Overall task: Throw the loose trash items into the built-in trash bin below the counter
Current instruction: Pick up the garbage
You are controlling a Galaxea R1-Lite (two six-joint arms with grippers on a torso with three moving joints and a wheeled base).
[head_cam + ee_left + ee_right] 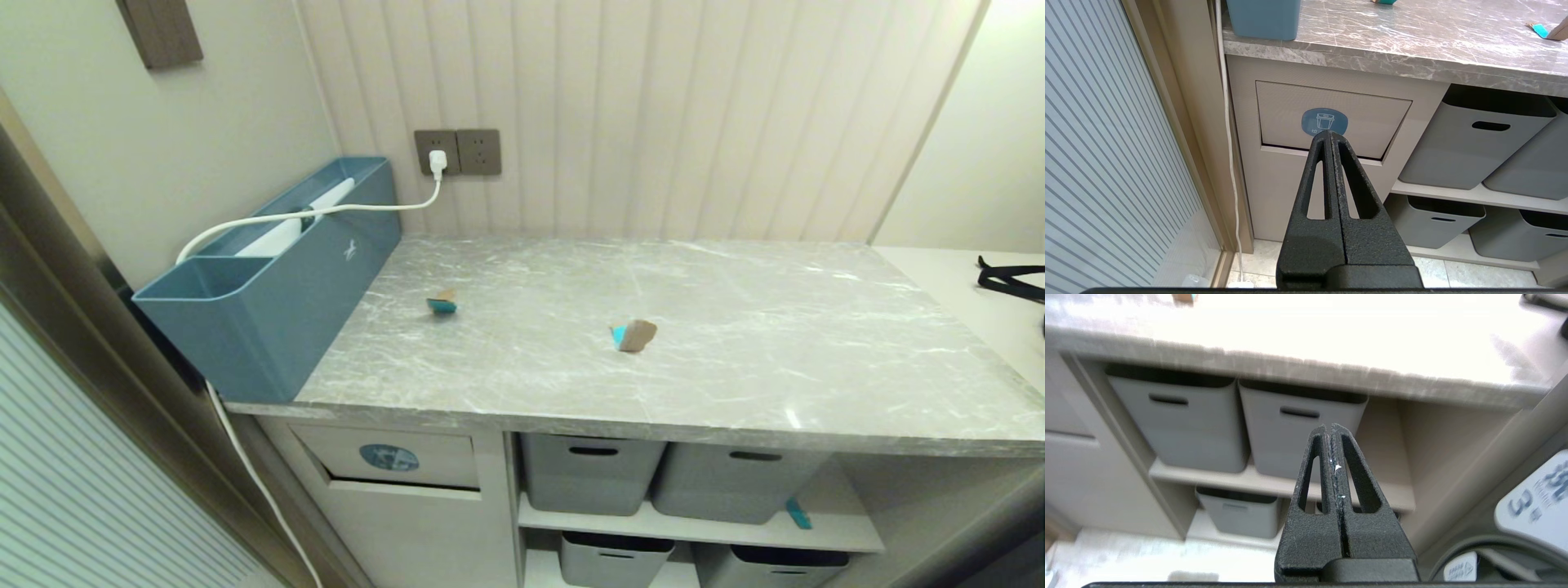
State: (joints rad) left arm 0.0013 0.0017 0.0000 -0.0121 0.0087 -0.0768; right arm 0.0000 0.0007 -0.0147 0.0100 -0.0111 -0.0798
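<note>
We see two small crumpled tan-and-teal paper scraps on the grey marble-look counter (pixel 735 327): one (pixel 633 335) near centre, the other (pixel 442 303) at its 10 o'clock, near the long blue-teal plastic box (pixel 269 286). We judge them light, soft, crushable; pinch across the raised tan fold. Beige built-in trash bin flap with round blue sticker (pixel 1325 121) sits below at 7 o'clock. Left gripper (pixel 1329 132) and right gripper (pixel 1329 426) both pressed together, empty, low before the cabinet.

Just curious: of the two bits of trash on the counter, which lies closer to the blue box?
The smaller scrap, left of the other on the counter, lies nearer the blue box. The other scrap sits mid-counter.
</note>
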